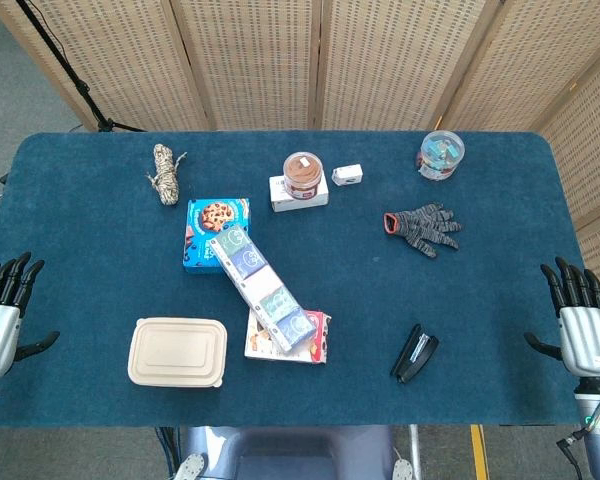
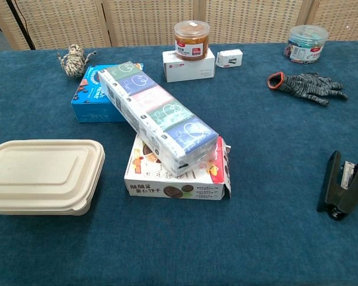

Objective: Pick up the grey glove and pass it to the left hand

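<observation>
The grey glove with a red cuff lies flat on the blue table at the right, its fingers pointing right; the chest view shows the same glove at the far right. My right hand hovers at the table's right edge, fingers spread and holding nothing, well in front of the glove. My left hand hangs at the left edge, also spread and empty. Neither hand appears in the chest view.
A black stapler lies to the left of the right hand. A long tissue pack rests across a blue cookie box and a snack box. A beige lunch box, rope bundle, brown jar and plastic tub stand around.
</observation>
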Tool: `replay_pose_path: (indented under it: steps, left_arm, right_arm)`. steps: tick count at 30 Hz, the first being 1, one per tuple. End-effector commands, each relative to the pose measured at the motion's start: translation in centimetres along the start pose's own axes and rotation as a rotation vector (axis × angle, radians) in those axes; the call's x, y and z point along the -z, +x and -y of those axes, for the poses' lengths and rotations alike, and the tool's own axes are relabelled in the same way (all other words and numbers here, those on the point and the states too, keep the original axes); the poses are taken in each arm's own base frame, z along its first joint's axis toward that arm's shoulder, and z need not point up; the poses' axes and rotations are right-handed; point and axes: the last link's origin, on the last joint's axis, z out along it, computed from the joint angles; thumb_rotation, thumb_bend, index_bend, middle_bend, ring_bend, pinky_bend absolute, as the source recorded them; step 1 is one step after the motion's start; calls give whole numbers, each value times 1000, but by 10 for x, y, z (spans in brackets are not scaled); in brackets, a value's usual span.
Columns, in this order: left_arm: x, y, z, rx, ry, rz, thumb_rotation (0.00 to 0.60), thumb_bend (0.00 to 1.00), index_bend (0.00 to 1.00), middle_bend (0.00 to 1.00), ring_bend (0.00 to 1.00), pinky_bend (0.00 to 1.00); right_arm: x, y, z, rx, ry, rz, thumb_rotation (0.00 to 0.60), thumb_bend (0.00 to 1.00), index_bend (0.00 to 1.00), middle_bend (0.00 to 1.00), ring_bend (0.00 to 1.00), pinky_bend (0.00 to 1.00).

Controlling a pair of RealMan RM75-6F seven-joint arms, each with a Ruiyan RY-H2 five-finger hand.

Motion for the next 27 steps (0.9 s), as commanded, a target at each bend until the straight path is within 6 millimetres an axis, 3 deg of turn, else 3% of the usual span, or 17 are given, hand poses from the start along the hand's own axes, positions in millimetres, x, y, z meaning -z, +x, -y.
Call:
replay_pose_path:
  steps: [1, 9, 14, 27]
  left_arm:
    - [0, 0, 0, -4, -2, -1, 600, 0, 0, 0, 0, 0]
    - [3, 2, -1, 0, -2, -13, 600, 0, 0, 0, 0, 0]
    - [5, 4, 0, 4, -1, -20, 600, 0, 0, 0, 0, 0]
    - [-1, -6, -3, -14, 27, 20, 600, 0, 0, 0, 0, 0]
  right_arm:
    - [3, 0, -1, -7, 4, 1, 600, 0, 0, 0, 0, 0]
    - [3, 1, -6, -13, -3, 13, 600, 0, 0, 0, 0, 0]
    - [-12, 1, -3, -42, 8, 32, 600, 0, 0, 0, 0, 0]
    - [-139, -7, 34, -102, 138, 226, 600, 0, 0, 0, 0, 0]
